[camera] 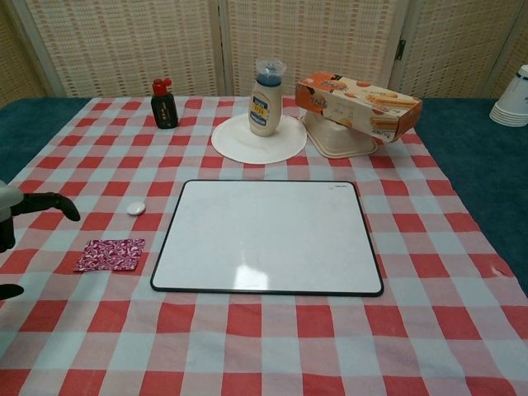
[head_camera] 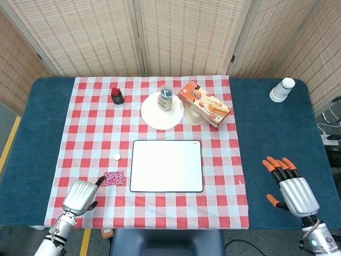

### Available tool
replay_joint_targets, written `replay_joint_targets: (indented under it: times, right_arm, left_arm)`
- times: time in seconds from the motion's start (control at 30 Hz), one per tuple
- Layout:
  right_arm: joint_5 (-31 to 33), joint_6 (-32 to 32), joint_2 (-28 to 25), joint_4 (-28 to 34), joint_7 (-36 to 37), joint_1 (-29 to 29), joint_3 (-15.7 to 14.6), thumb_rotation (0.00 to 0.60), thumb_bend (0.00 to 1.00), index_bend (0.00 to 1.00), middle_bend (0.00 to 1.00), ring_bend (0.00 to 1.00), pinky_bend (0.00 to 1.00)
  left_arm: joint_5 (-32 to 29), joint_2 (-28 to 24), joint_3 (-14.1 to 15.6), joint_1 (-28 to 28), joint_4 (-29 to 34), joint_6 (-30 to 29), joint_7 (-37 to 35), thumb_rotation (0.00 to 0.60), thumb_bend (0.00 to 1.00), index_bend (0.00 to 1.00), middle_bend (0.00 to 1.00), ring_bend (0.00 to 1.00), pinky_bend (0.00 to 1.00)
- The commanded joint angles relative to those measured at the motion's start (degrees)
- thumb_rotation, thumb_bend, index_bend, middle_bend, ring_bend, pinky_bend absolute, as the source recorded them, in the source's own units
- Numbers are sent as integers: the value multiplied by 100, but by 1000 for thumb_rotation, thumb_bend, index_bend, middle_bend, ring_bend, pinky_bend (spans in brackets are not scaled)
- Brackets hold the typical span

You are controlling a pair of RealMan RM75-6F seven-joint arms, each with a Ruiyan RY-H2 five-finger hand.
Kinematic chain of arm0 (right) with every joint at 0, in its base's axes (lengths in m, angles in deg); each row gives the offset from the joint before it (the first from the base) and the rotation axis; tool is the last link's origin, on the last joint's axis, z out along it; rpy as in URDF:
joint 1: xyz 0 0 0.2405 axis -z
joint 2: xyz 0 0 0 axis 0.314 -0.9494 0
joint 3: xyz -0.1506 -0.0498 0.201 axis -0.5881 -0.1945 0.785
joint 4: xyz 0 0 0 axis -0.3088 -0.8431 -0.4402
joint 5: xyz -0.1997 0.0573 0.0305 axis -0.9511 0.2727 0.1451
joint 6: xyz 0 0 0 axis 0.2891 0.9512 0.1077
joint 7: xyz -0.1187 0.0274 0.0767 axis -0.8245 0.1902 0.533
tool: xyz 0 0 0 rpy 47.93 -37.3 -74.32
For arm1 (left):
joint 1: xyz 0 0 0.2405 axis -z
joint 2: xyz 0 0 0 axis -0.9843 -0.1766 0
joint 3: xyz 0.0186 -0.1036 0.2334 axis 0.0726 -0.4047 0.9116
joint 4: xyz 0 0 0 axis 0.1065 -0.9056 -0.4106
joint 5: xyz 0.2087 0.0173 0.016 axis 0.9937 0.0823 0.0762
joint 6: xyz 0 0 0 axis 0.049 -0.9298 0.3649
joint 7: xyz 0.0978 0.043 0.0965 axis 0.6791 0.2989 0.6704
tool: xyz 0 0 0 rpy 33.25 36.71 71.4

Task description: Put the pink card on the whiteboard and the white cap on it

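Lying on the red-and-white checked cloth (head_camera: 154, 210) of the worktop (head_camera: 37, 133), head view: pink card (head_camera: 113, 178), small, rectangular, mottled pink-and-white pattern, flat, just left of the whiteboard (head_camera: 167, 166). White cap (head_camera: 116, 157), small round disc, above the card, apart from it. Whiteboard blank, dark-framed, central. Left robot hand (head_camera: 80, 196) near the card's lower left corner, a dark fingertip reaching to the card's edge; contact cannot be told. It holds nothing; whether its fingers are spread or curled cannot be told. Right robot hand (head_camera: 290, 185) above bare blue surface, orange-tipped fingers spread, empty.

Chest view: card (camera: 110, 254) and cap (camera: 135, 209) left of whiteboard (camera: 268, 238). Dark fingers (camera: 45, 204) of the left robot hand enter at the left edge, above the card. Behind: white plate (camera: 258, 139) bearing a bottle (camera: 266, 97); small dark bottle (camera: 164, 105); orange box (camera: 358, 95).
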Motion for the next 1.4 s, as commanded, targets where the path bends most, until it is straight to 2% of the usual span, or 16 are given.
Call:
replay_joint_targets:
  times: [0.03, 0.3, 0.47, 0.63, 0.87, 1.0, 1.13, 1.4]
  right_arm:
    - [-3, -8, -3, 4, -2, -2, -5, 600, 192, 86, 26, 0, 87]
    - [32, -4, -40, 21, 50, -1, 9, 600, 192, 86, 26, 0, 87]
    - [23, -1, -82, 25, 133, -8, 10, 600, 191, 86, 26, 0, 87]
    - [24, -1, -123, 27, 211, -11, 11, 600, 192, 86, 26, 0, 87]
    - [59, 3, -138, 15, 250, -13, 32, 600, 192, 86, 26, 0, 87]
    - [74, -14, -126, 26, 213, -17, 35, 600, 191, 86, 26, 0, 87]
    - [83, -29, -111, 36, 167, -18, 31, 600, 192, 86, 26, 0, 87]
    - [101, -26, -110, 46, 148, -13, 38, 600, 192, 87, 26, 0, 87]
  left_arm:
    - [-280, 250, -123, 143, 22, 36, 169, 600, 201, 233, 994, 982, 1000]
    - [-850, 960, -389, 273, -306, -270, 300, 600, 208, 222, 998, 987, 1000]
    - [-1004, 1579, -469, 317, -893, -567, 364, 600, 208, 231, 999, 990, 1000]
    - [-1300, 1938, -520, 409, -1283, -593, 490, 600, 207, 250, 1000, 991, 1000]
    - [-1579, 2003, -572, 547, -1410, -538, 582, 600, 214, 259, 1000, 1000, 1000]
    - [-1853, 1886, -574, 633, -1248, -473, 793, 600, 218, 268, 1000, 1000, 1000]
    - [-2456, 1759, -664, 856, -967, -355, 1290, 600, 223, 275, 1000, 1000, 1000]
    - [-2799, 1781, -760, 1107, -862, -362, 1489, 600, 227, 275, 1000, 1000, 1000]
